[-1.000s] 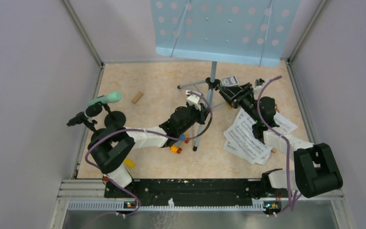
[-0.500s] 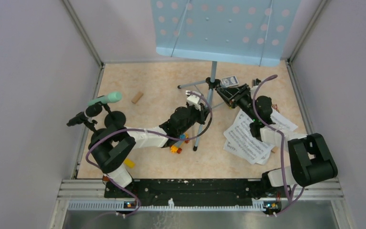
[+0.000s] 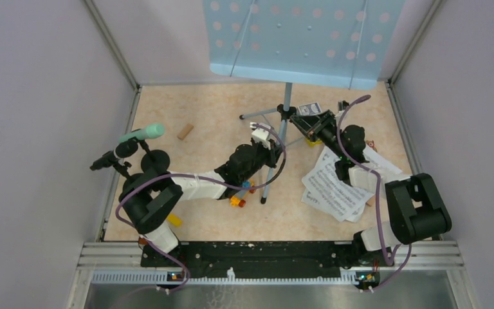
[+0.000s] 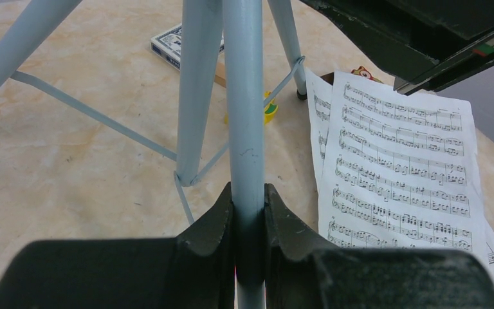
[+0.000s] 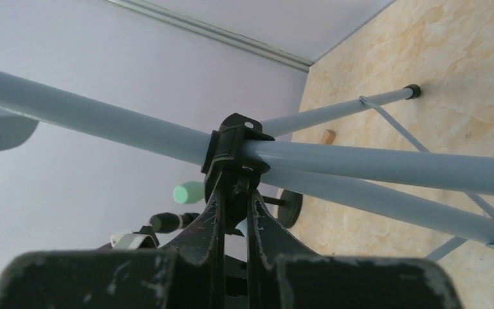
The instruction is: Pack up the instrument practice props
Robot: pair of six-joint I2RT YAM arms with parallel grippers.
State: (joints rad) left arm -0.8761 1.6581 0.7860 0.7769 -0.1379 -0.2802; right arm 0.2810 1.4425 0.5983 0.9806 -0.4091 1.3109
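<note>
Left wrist view: the left gripper is clamped round one tripod leg of the music stand, which stands upright mid-table beside the sheet music. It should brace hard while the right gripper, pinched on the black collar, works that lock gently, lest the top-heavy stand tip.

Smooth painted-metal tripod pole, matt paper sheet-music pages, scuffed black plastic right pincer, marbled matt tabletop
</note>
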